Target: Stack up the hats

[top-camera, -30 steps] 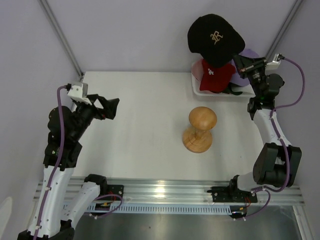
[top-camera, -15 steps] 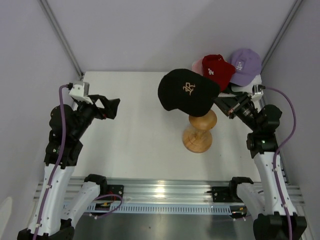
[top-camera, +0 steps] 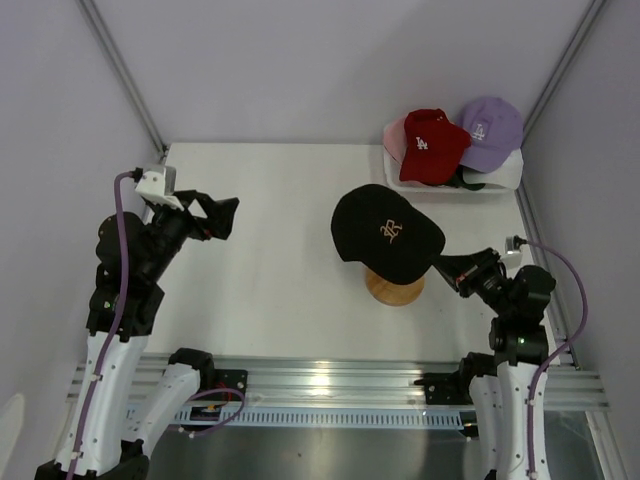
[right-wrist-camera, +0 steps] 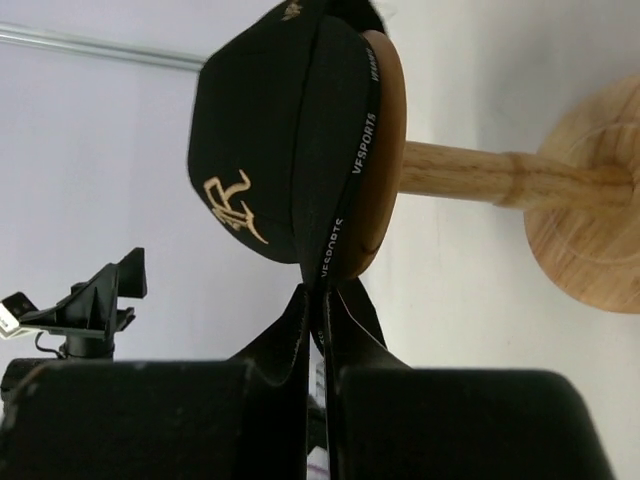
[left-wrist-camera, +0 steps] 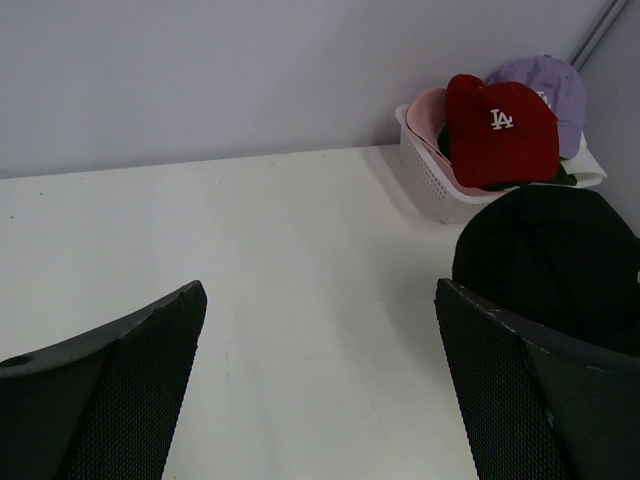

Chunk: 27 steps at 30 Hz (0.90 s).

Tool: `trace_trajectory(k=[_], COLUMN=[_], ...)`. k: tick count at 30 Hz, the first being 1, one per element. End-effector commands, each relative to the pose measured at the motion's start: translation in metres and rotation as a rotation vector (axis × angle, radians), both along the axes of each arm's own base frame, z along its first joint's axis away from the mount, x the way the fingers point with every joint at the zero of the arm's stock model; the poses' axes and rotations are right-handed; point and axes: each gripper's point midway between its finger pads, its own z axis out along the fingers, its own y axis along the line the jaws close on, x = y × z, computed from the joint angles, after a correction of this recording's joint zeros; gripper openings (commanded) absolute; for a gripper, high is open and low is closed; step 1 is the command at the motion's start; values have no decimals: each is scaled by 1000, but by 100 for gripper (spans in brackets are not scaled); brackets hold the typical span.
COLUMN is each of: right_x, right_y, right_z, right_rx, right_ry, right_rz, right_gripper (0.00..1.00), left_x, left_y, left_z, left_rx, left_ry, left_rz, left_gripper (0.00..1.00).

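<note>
Right claw point(top-camera: 441, 268) is pressed together on the brim edge of the black cap point(top-camera: 385, 235), fabric pinched flat between the two fingers. In the right wrist view the grip is plain: the claw point(right-wrist-camera: 318, 295) holds the rim where the brim meets the crown of the black cap point(right-wrist-camera: 270, 150). The cap sits over the head of the wooden stand point(right-wrist-camera: 500, 175), directly ahead of the claw. Its long axis runs from the back of the crown down the brim, and the brim points off to one side of the claw; the gold logo faces up. Only the stand's base point(top-camera: 395, 287) shows under the cap from above.

Beyond the cap, well apart from the claw, the basket point(top-camera: 505, 182) holds the red cap point(top-camera: 430, 143), the lavender cap point(top-camera: 490, 125) and the pink cap point(top-camera: 394, 130), with red lying over pink.

Across the bench point(top-camera: 280, 250), the left claw point(top-camera: 215, 215) hangs with fingers spread wide, holding nothing. Bare bench lies between it and the stand.
</note>
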Motion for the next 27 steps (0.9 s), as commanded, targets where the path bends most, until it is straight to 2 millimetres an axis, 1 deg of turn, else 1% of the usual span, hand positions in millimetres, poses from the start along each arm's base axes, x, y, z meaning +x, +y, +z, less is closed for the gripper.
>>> trace_trajectory(k=[1,2,3,5,6,9,11,12,15,17,19,21,22,23,25,26,27], right_x=[-8,-9,-11,-11,-12,-17,-17,-15,-17,-22,-33,-41,-46,-47,-47,-46,-43], right_y=[-9,-15,-17,-23,-24,-27,-35,-43,-53,-61,-71,-79,-84,-87,-91,-90,-84], right_z=[-15,-29,-31,-49,-65,-95,-106,-108,-113,-116,-119,-115,-117,-108,-108,-114,-120], right_rx=[-31,-32,-45,-53,-68,-113,-150,-184,-213,-224,-248,-279,-302,-316,-323,-307,-278], right_ry=[5,38,16,54,85,163,201,203,233,279,352,367,388,363,369,391,412], right_rz=[-54,-89,-109,-145,-139,-140,-181,-222,-287,-347,-413,-462,-493,-505,-528,-526,-495], right_gripper=[0,0,0,0,0,0,0,0,0,0,0,0,0,0,0,0,0], left_x=[-4,-4,-4,-4,-4,-4,-4,-5,-4,-3,-2,-2,-2,-3,-3,-4,-3], left_y=[1,2,2,2,2,2,2,2,1,0,1,1,1,-1,-2,-3,-3], left_z=[14,15,15,14,15,15,15,16,15,13,12,12,12,13,12,13,14], left_rx=[-19,-20,-20,-20,-20,-18,-18,-19,-19,-17,-14,-14,-15,-18,-20,-21,-21], left_ry=[-35,-38,-36,-36,-38,-38,-38,-41,-41,-37,-30,-29,-28,-32,-29,-34,-34], left_rz=[3,6,4,4,6,9,4,4,-2,-2,3,1,0,-11,-17,-20,-20], left_gripper=[99,99,100,100,99,100,100,99,100,99,99,99,99,99,99,99,100])
